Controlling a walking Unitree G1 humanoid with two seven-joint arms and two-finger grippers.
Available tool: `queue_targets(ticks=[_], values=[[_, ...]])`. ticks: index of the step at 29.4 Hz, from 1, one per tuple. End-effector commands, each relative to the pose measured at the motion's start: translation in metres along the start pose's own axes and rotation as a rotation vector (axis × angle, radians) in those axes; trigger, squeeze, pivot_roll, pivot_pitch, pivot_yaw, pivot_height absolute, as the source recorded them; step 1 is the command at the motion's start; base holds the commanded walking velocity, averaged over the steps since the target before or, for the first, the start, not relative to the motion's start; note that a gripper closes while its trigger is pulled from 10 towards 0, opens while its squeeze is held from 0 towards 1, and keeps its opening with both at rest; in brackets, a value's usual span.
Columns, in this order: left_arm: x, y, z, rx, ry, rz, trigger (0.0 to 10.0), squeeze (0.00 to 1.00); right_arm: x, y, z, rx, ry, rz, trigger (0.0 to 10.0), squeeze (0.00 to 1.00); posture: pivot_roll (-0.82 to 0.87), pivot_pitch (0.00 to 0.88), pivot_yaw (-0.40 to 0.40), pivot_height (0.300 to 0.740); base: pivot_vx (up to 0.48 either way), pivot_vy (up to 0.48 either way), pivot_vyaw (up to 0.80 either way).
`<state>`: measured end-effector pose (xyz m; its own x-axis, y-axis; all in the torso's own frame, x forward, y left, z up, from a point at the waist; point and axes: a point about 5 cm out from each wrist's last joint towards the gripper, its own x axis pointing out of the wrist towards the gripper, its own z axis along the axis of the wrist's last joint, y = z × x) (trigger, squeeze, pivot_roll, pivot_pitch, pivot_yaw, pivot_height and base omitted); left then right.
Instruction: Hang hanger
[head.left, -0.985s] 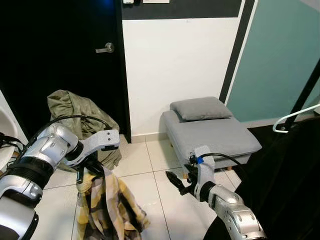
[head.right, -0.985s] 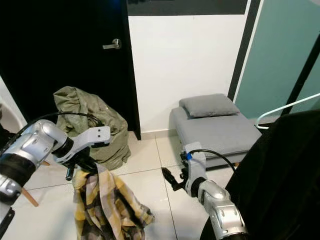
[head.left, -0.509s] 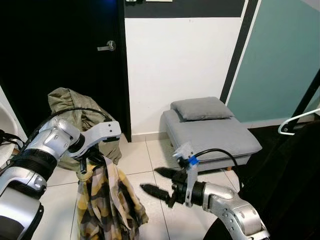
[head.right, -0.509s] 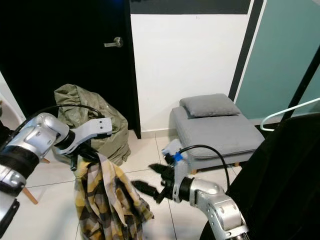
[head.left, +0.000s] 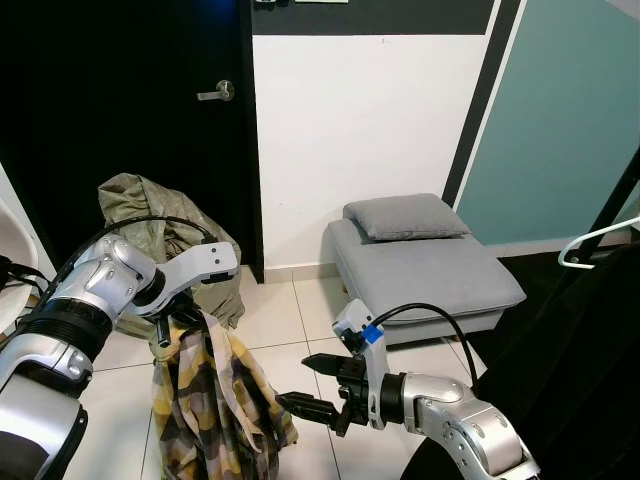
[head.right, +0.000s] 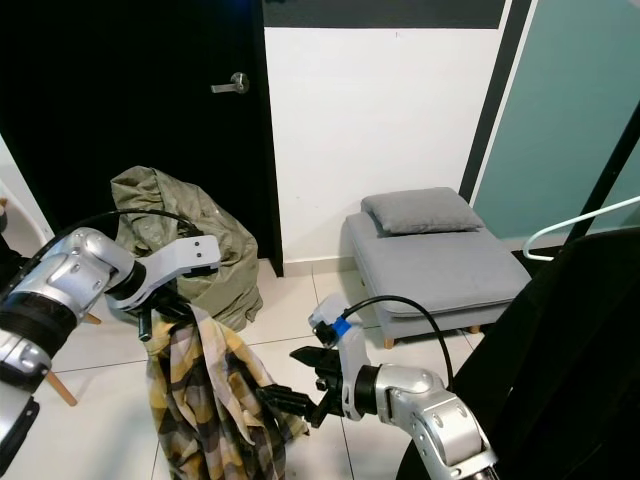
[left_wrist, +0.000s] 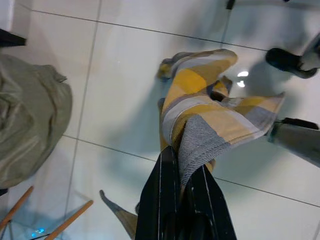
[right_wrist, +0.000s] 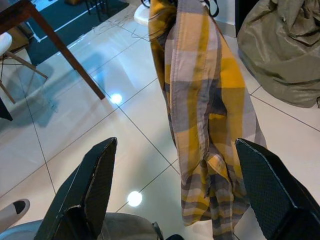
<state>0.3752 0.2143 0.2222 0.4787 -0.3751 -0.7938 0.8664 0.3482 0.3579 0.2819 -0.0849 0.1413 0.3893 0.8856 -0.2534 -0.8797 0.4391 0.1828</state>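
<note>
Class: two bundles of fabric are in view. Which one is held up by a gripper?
The yellow plaid shirt, pinched by the left gripper and hanging; the olive green bundle sits heaped on the floor by the black door.

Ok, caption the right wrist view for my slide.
Open right gripper faces the yellow plaid shirt hanging above the tiled floor.

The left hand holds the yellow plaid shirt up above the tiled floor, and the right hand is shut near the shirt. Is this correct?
Not fully. The right hand is open, not shut: the right wrist view shows its two fingers spread wide toward the yellow plaid shirt. The left hand does hold the shirt up above the tiled floor.
</note>
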Motion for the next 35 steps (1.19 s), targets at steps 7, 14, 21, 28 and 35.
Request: queue_targets(ticks=[7, 14, 21, 28, 35], values=[[-0.004, 0.015, 0.019, 0.008, -0.072, 0.17, 10.0, 0.0, 0.002, 0.002, 0.0, -0.039, 0.012, -0.013, 10.0, 0.0, 0.08, 0.059, -0.019, 0.74, 0.0, 0.0, 0.0], [-0.026, 0.045, 0.043, -0.087, -0.284, 0.531, 10.0, 0.0, 0.001, -0.029, 0.017, -0.084, -0.092, -0.316, 10.0, 0.0, 0.09, 0.046, -0.024, 0.74, 0.0, 0.0, 0.0], [-0.052, 0.059, 0.051, -0.116, -0.341, 0.628, 10.0, 0.0, 0.003, -0.027, 0.018, -0.072, -0.111, -0.316, 10.0, 0.0, 0.09, 0.034, -0.012, 0.74, 0.0, 0.0, 0.0], [-0.058, 0.064, 0.039, -0.165, -0.232, 0.679, 10.0, 0.0, 0.003, -0.024, 0.012, -0.069, -0.101, -0.313, 10.0, 0.0, 0.09, 0.034, -0.01, 0.74, 0.0, 0.0, 0.0], [-0.055, 0.066, 0.033, -0.192, -0.182, 0.713, 10.0, 0.0, 0.006, -0.025, 0.011, -0.07, -0.108, -0.329, 10.0, 0.0, 0.09, 0.04, -0.006, 0.74, 0.0, 0.0, 0.0]])
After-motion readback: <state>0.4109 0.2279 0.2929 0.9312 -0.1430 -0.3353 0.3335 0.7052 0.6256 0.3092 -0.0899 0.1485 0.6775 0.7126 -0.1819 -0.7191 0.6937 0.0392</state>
